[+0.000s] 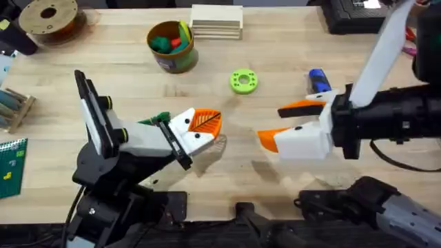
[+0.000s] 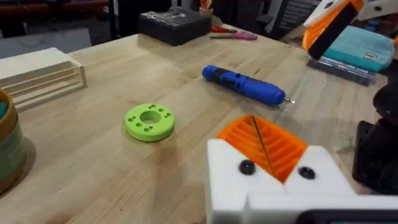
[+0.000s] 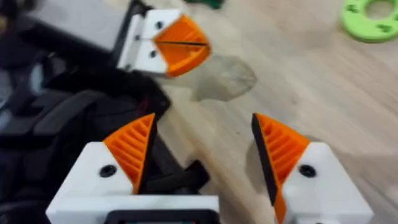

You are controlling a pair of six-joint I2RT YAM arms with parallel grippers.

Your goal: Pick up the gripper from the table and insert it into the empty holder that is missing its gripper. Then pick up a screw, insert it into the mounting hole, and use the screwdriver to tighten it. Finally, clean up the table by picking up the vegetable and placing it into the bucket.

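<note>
Showing two claws, left claw (image 1: 205, 124) closed, right claw (image 1: 284, 122) spread, one screwdriver (image 1: 318, 79), one bucket (image 1: 171, 47)

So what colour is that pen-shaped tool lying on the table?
The screwdriver is bright blue with a thin metal tip, clearest in the left wrist view.

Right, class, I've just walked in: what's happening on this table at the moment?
Neither arm holds anything. The left gripper is shut, its pads pressed together low over the table; the right gripper faces it, open. The blue screwdriver lies on the table beside the lime-green ring disc. The bucket already holds colourful items.
</note>
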